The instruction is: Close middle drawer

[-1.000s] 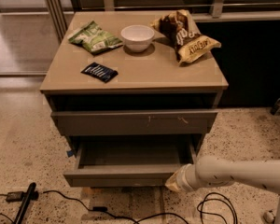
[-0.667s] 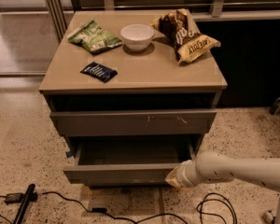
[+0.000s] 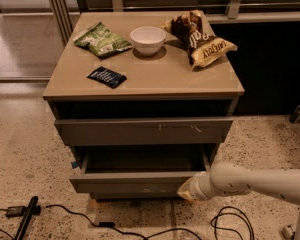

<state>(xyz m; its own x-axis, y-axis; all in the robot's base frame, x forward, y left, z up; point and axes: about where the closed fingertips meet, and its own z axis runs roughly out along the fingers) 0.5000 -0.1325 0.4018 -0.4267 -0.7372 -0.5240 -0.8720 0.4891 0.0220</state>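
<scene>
The tabletop (image 3: 155,79) looked unchanged. Below its front edge, the middle drawer (image 3: 132,182) stood less far out than a second earlier, yet still partly open, its bare grey box showing. The white arm (image 3: 260,180) had followed it inward from the right. The pincer (image 3: 188,190) touched the right end of the drawer's front, below the tabletop's front right corner; whether it was open or closed could not be told.

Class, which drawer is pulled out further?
The lower, plain-fronted middle drawer, interior showing, gripper at its right front corner; the scratched drawer above sits further in.
</scene>
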